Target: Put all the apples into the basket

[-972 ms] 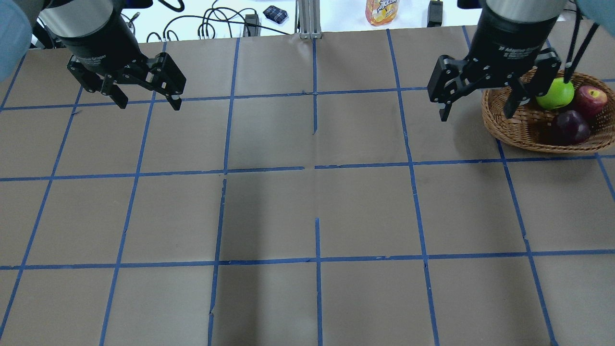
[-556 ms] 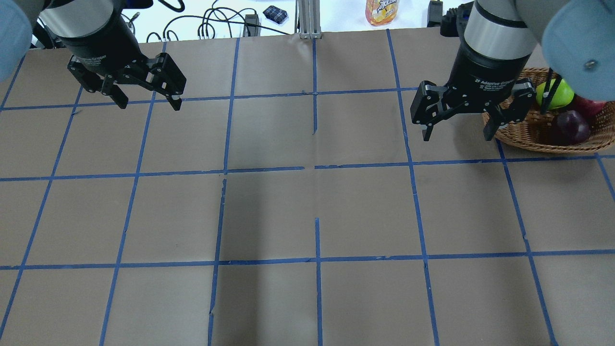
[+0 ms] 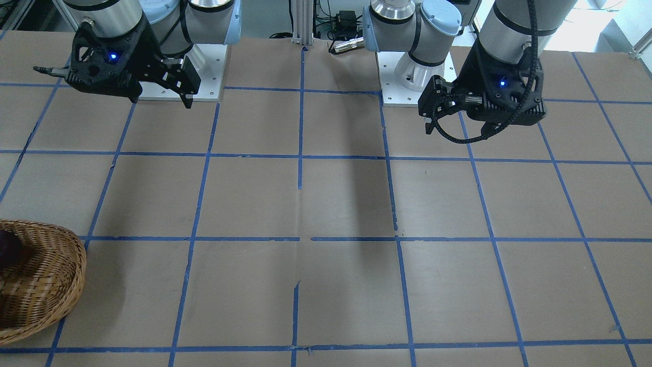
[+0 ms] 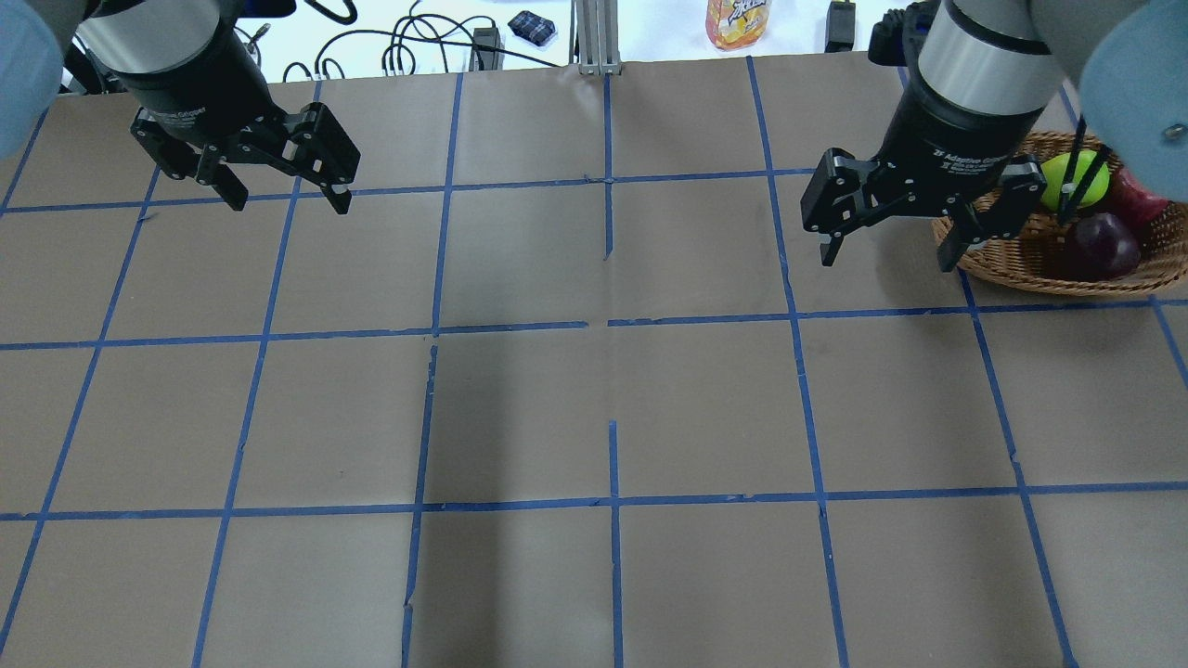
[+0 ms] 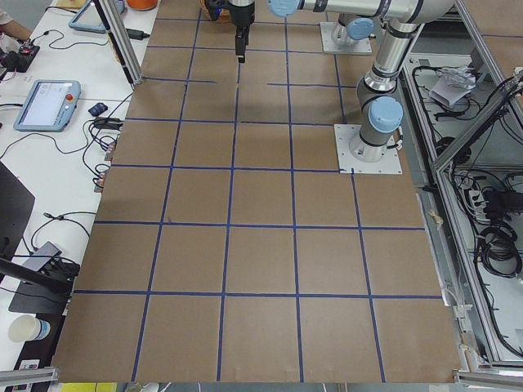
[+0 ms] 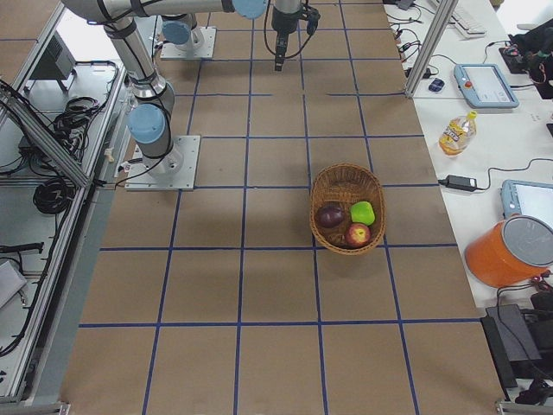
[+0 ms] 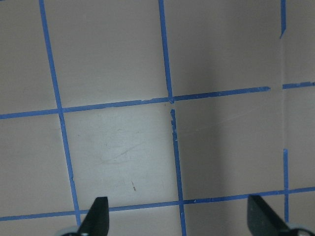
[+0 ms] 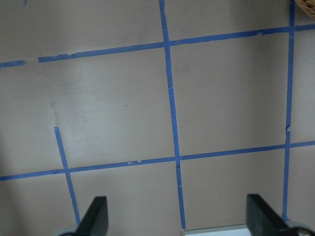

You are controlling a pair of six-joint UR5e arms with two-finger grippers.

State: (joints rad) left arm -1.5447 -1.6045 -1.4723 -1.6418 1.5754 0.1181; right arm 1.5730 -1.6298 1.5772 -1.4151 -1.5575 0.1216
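The brown wicker basket (image 4: 1021, 264) stands at the table's far right. In it lie the lime green apple (image 4: 1067, 178), the dark purple apple (image 4: 1102, 243) and the red apple (image 4: 1134, 199), which my right arm partly hides. The exterior right view shows the basket (image 6: 346, 177) with all three apples: purple (image 6: 330, 215), green (image 6: 363, 212), red (image 6: 358, 233). My right gripper (image 4: 886, 262) is open and empty, hovering just left of the basket's rim. My left gripper (image 4: 290, 204) is open and empty over the far left of the table. Both wrist views show only bare brown paper between open fingertips (image 7: 96, 219) (image 8: 96, 216).
Blue tape lines grid the brown table paper (image 4: 613, 408). Beyond the far edge lie an orange drink bottle (image 4: 738, 20), cables (image 4: 408, 46) and a metal post (image 4: 594, 37). A corner of the basket (image 8: 307, 7) shows in the right wrist view.
My right gripper has moved slightly left and toward me beside the basket's left rim, and is still moving. The left arm has not moved.
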